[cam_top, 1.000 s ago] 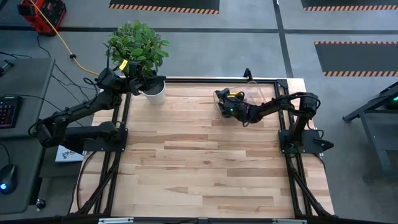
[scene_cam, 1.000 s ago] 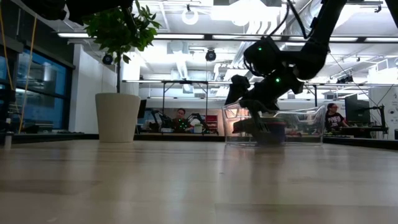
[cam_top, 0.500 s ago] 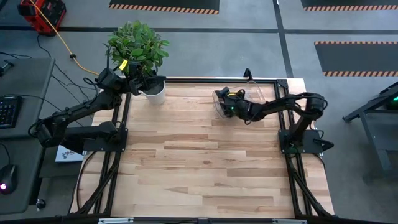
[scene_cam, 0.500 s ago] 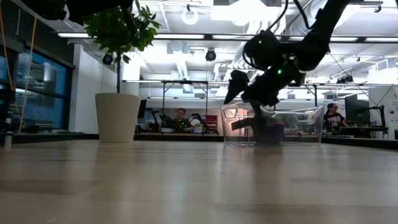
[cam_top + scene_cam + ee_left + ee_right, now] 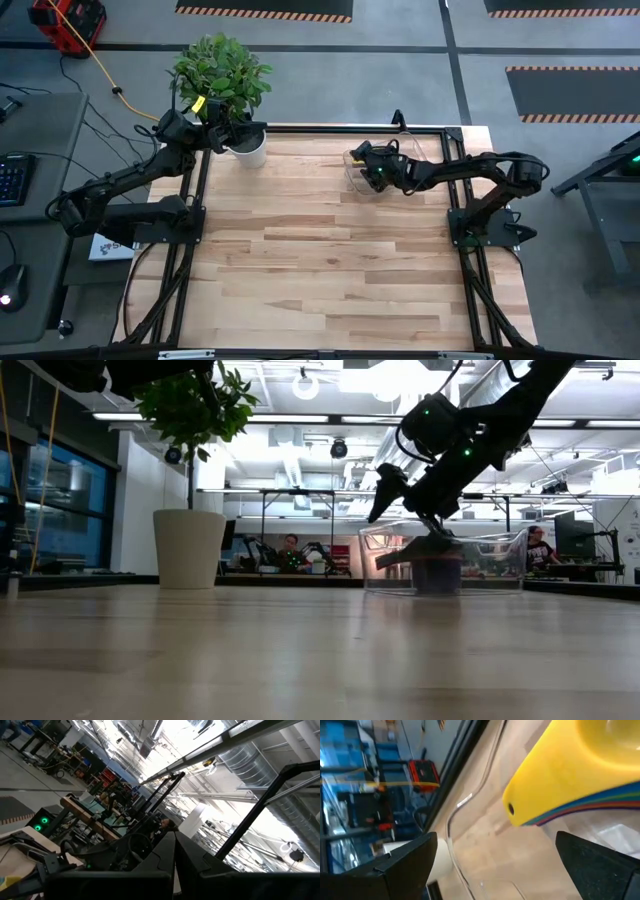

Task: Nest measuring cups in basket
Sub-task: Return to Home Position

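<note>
**Right claw open over nested cups**

The right claw [image 5: 398,520], spread and empty, flanks the measuring cups [image 5: 560,775] stacked inside the basket [image 5: 490,540], back right on the counter [image 5: 300,260]. In closing, a finger could snag a handle and drag the basket. The left claw [image 5: 232,130] rests clenched beside the plant pot [image 5: 250,152].

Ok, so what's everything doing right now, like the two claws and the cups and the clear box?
right gripper: open, holding nothing, above the basket.
left gripper: shut, waiting by the plant pot.
measuring cups: nested in one stack, yellow on top, sitting inside the basket.
basket: upright on the table, with the cup stack in it.
plant pot: upright at the table's far left corner.
</note>
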Motion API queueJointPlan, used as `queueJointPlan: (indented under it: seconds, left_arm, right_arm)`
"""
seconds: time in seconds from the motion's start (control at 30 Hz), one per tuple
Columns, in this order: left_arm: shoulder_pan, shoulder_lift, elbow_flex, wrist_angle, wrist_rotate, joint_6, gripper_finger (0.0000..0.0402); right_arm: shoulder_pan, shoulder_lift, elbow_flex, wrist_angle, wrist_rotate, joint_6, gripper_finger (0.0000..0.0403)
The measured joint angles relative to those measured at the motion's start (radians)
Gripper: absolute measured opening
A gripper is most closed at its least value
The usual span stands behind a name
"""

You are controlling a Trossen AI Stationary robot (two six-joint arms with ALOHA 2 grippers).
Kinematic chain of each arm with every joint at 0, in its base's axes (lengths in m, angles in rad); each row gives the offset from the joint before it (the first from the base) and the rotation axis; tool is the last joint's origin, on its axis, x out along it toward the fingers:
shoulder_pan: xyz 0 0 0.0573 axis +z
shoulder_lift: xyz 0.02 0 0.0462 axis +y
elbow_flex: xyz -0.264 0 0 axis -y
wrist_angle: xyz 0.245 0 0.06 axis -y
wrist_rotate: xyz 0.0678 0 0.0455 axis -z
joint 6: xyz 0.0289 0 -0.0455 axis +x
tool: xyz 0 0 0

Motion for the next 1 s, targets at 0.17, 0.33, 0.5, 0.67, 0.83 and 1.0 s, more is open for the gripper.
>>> queueJointPlan:
  seconds: [0.17, 0.33, 0.5, 0.67, 0.83, 1.0]
  left_arm:
    - [0.0, 0.0, 0.0, 0.0, 0.0, 0.0, 0.0]
    - [0.0, 0.0, 0.0, 0.0, 0.0, 0.0, 0.0]
    - [0.0, 0.0, 0.0, 0.0, 0.0, 0.0, 0.0]
    - [0.0, 0.0, 0.0, -0.001, 0.0, 0.001, 0.0]
    - [0.0, 0.0, 0.0, -0.005, 0.0, 0.009, 0.0]
    - [0.0, 0.0, 0.0, -0.022, 0.0, 0.056, 0.0]
  right_arm:
    - [0.0, 0.0, 0.0, -0.004, -0.042, -0.012, 0.0399]
    - [-0.013, -0.014, 0.0, 0.003, -0.051, -0.04, 0.0399]
    - [-0.036, -0.065, -0.001, 0.0, -0.034, -0.079, 0.0399]
    - [-0.046, -0.114, -0.001, -0.05, -0.111, -0.127, 0.0399]
    - [-0.046, -0.204, -0.001, -0.117, -0.187, -0.224, 0.0399]
    - [-0.046, -0.342, -0.001, -0.315, -0.24, -0.325, 0.0399]
